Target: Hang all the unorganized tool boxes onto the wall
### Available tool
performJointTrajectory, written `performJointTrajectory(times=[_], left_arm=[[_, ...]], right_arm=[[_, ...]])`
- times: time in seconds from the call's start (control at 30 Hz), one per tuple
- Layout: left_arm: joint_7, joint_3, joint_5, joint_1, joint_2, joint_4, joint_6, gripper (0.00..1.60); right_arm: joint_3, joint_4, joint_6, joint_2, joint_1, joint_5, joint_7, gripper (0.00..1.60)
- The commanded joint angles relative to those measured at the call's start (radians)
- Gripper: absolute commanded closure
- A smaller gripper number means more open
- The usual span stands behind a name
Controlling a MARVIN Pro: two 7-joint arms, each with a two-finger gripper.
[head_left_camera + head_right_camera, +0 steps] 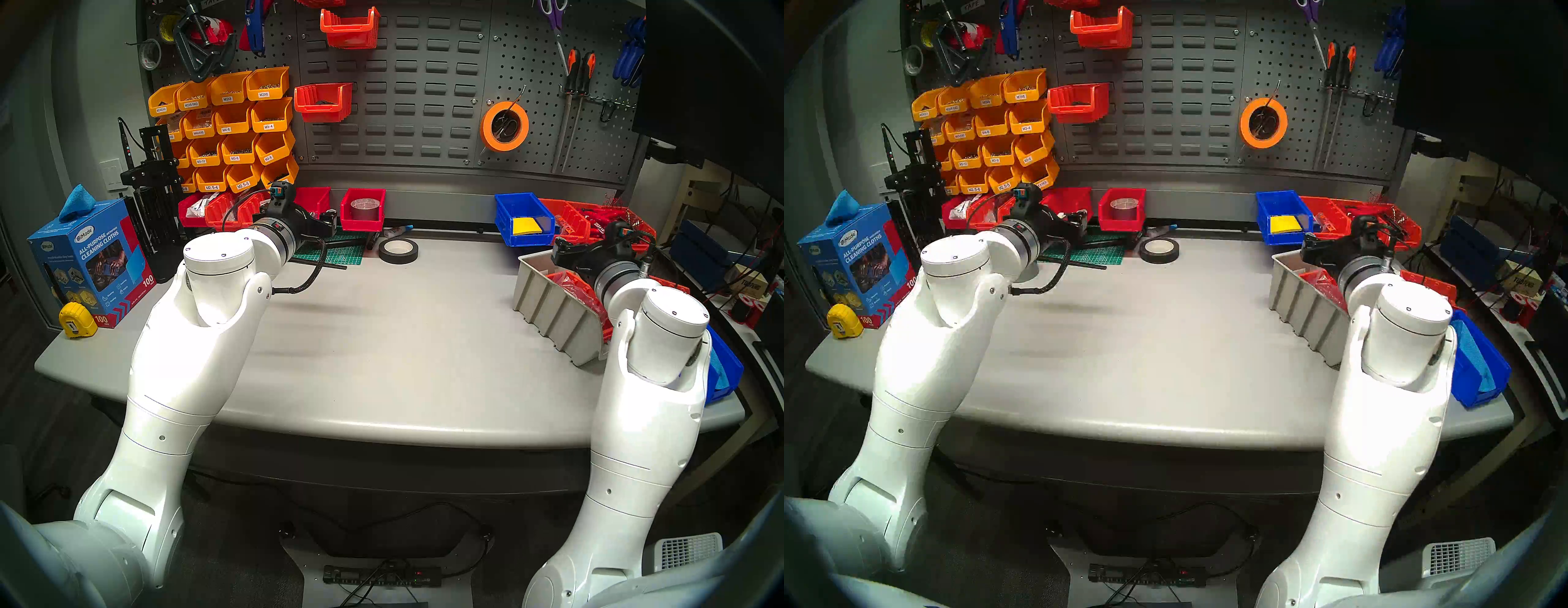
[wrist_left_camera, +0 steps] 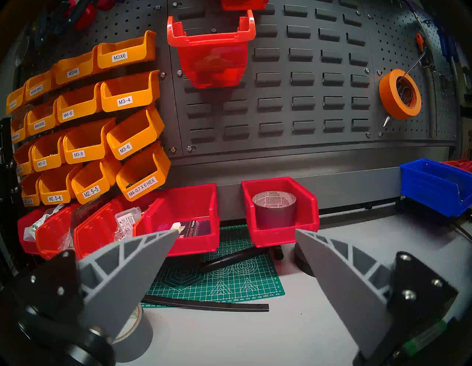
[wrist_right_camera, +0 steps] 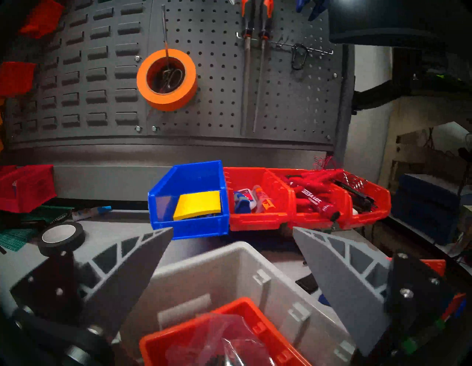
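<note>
A red tool box holding a grey tape roll stands at the foot of the wall. My left gripper hangs open just in front of it, empty. A blue tool box with a yellow pad sits at the back right. Closer to me lies the beige-grey ribbed tool box with a red bin inside. My right gripper is open over its far end and holds nothing. Two red boxes hang on the louvred panel.
Yellow-orange labelled bins fill the wall's left side. An orange tape roll hangs on the pegboard. More red bins line the back. A black tape roll, green mat, cloth box and another blue bin occupy the table.
</note>
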Motion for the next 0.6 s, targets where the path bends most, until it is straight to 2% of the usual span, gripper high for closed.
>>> performJointTrajectory(times=[0.0, 0.33, 0.57], left_arm=[[-0.001, -0.002, 0.000, -0.014, -0.001, -0.011, -0.005, 0.00], [0.002, -0.001, -0.003, -0.014, 0.000, -0.011, -0.005, 0.00], [0.003, -0.001, -0.005, -0.014, 0.001, -0.011, -0.005, 0.00]], right_arm=[[0.050, -0.107, 0.002, 0.015, -0.096, 0.028, 0.056, 0.00], [0.072, -0.255, 0.005, 0.010, -0.188, 0.090, 0.168, 0.00], [0.079, -0.274, 0.011, 0.005, -0.267, 0.128, 0.246, 0.00]])
